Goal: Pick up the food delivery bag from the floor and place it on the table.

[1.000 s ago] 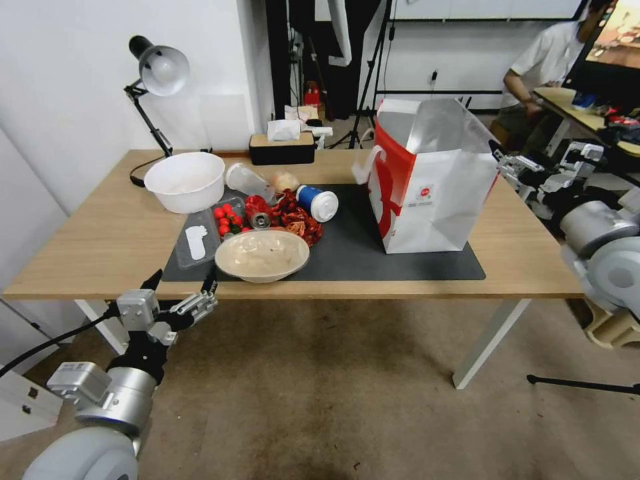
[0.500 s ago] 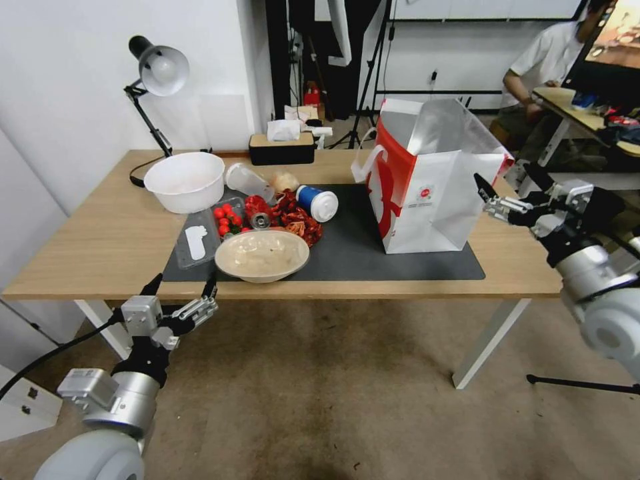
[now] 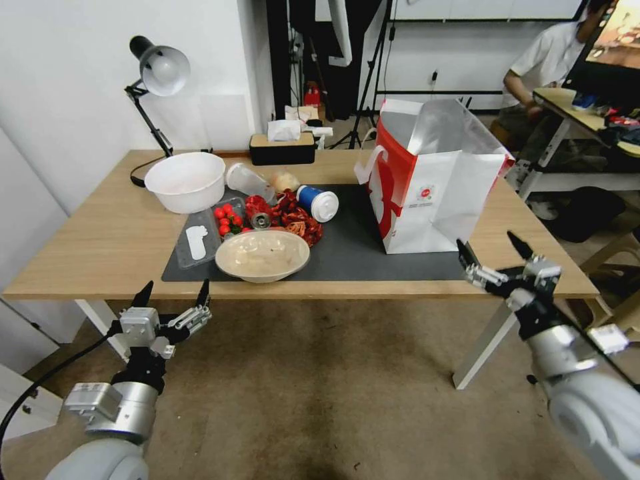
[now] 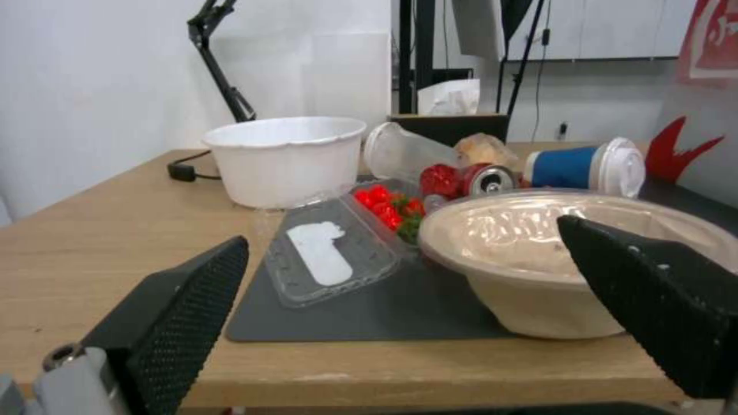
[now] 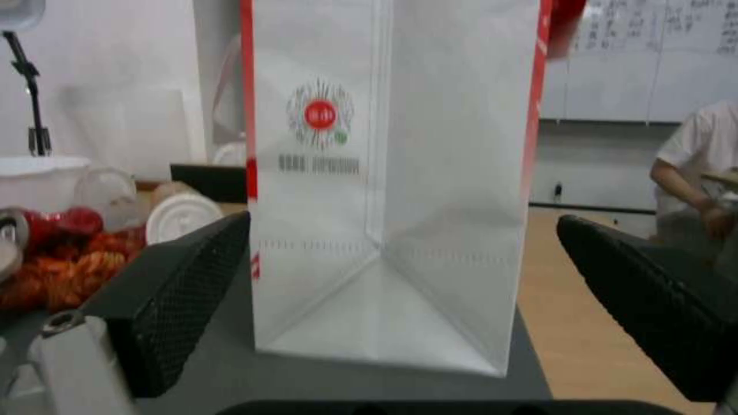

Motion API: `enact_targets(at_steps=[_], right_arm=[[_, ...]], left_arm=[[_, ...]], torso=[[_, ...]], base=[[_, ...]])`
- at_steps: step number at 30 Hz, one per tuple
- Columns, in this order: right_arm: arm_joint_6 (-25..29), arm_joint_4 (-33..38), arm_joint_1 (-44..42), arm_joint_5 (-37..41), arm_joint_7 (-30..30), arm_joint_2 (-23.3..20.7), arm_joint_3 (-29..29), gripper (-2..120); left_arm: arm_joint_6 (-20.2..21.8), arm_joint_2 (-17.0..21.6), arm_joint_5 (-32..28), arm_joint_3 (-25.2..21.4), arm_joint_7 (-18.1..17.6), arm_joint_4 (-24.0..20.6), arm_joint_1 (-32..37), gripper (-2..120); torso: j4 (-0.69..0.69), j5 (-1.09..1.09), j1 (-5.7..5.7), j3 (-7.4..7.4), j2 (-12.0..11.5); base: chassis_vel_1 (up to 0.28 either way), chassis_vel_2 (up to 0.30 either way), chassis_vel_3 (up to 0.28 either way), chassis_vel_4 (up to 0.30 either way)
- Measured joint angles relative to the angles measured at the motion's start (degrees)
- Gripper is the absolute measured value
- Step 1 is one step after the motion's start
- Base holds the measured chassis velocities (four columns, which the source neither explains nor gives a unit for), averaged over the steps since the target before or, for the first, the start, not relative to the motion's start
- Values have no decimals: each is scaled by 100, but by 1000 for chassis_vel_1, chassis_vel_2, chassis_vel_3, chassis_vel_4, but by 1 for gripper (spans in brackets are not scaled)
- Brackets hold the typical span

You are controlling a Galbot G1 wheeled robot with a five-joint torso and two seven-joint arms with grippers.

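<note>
Food delivery bag [image 3: 433, 183]: upright on the dark grey mat [image 3: 347, 253], toward the desk's [image 3: 93, 247] right end, mouth open, foil lining visible from the head view. Right wrist view adds the round red logo [image 5: 320, 114] and the bag's base resting flat on the mat.

Right claw [image 3: 497, 261]: released, fingers spread, at the desk's front right corner, apart from the bag.

Left claw [image 3: 172, 299]: released, below the front edge near the left end, over the carpeted floor [image 3: 320, 400]. Its wrist view faces a lidded bowl [image 4: 569, 259] and a white tub [image 4: 285, 158].
</note>
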Motion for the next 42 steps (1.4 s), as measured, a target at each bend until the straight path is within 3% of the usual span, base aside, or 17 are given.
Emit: enact_targets(at_steps=[17, 26, 42], right_arm=[[396, -257, -702, -598, -267, 798, -188, 100], [400, -328, -670, -639, -314, 892, -269, 100], [389, -351, -637, -602, -318, 903, -283, 100]], left_arm=[[-333, -61, 577, 253, -183, 424, 13, 100], [-516, -76, 721, 257, -368, 603, 42, 100], [-517, -82, 744, 281, -367, 630, 50, 100]], torso=[[-1, 0, -1, 0, 0], [0, 0, 0, 0, 0], [0, 0, 0, 0, -1]], base=[[0, 0, 0, 0], [0, 0, 0, 0], [0, 0, 0, 0]])
